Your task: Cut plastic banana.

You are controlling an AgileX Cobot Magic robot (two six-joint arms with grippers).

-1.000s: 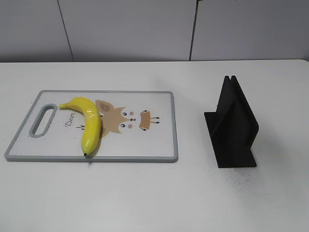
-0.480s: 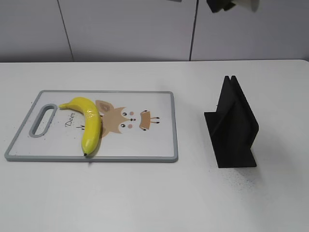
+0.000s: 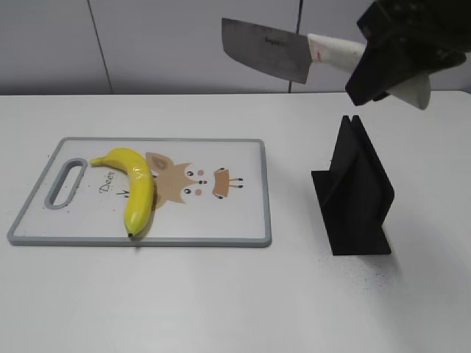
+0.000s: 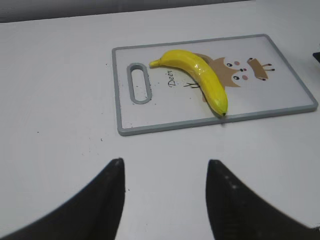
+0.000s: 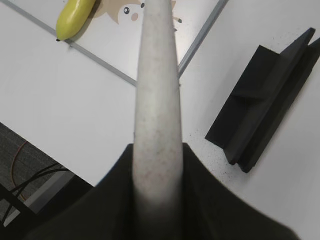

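Observation:
The yellow plastic banana (image 3: 135, 186) lies on the left part of a white cutting board (image 3: 235, 220) with a grey rim; it also shows in the left wrist view (image 4: 199, 78) and at the top of the right wrist view (image 5: 74, 17). My right gripper (image 3: 375, 70) is shut on the pale handle (image 5: 156, 100) of a cleaver (image 3: 263, 48), held high at the upper right with the blade pointing left, well above and right of the banana. My left gripper (image 4: 165, 172) is open and empty above bare table, in front of the board; it is out of the exterior view.
A black knife stand (image 3: 355, 191) stands on the white table right of the board and shows in the right wrist view (image 5: 265, 95). The board has a handle slot (image 3: 65, 181) at its left end. A grey wall runs behind the table.
My right gripper has come down into the exterior view from the top right, bringing the cleaver with its blade to the left. The banana, board and stand have not moved.

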